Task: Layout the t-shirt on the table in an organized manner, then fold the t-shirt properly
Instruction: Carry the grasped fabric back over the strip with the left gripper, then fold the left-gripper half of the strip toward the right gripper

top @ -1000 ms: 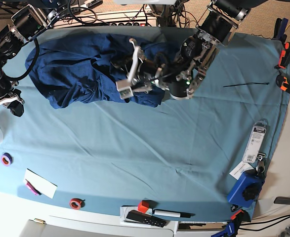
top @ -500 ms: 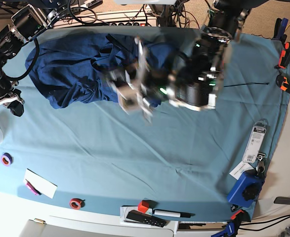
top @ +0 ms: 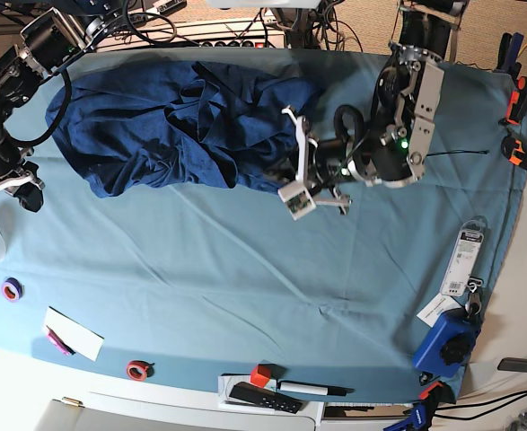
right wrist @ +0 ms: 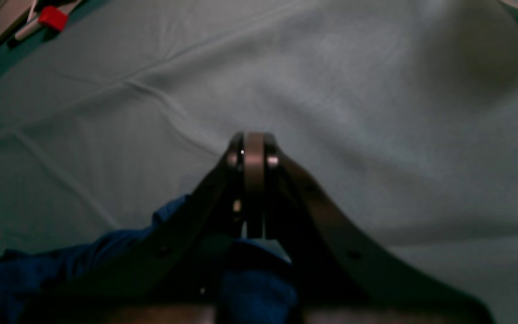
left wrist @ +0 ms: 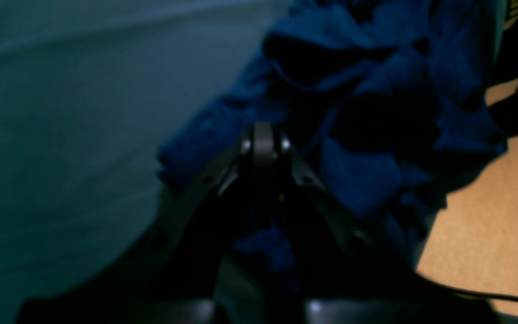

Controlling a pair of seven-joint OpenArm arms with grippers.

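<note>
The shirt lies bunched at the table's far edge, not yet spread; left gripper closed beside it, empty, right gripper closed too.

base overhead, wrist views close (sharing the t-shirt)

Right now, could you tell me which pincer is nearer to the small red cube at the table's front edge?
Left. The left pincer hangs over the mid-table, beside the t-shirt; the right pincer sits at the far side edge, further from the red cube.
</note>
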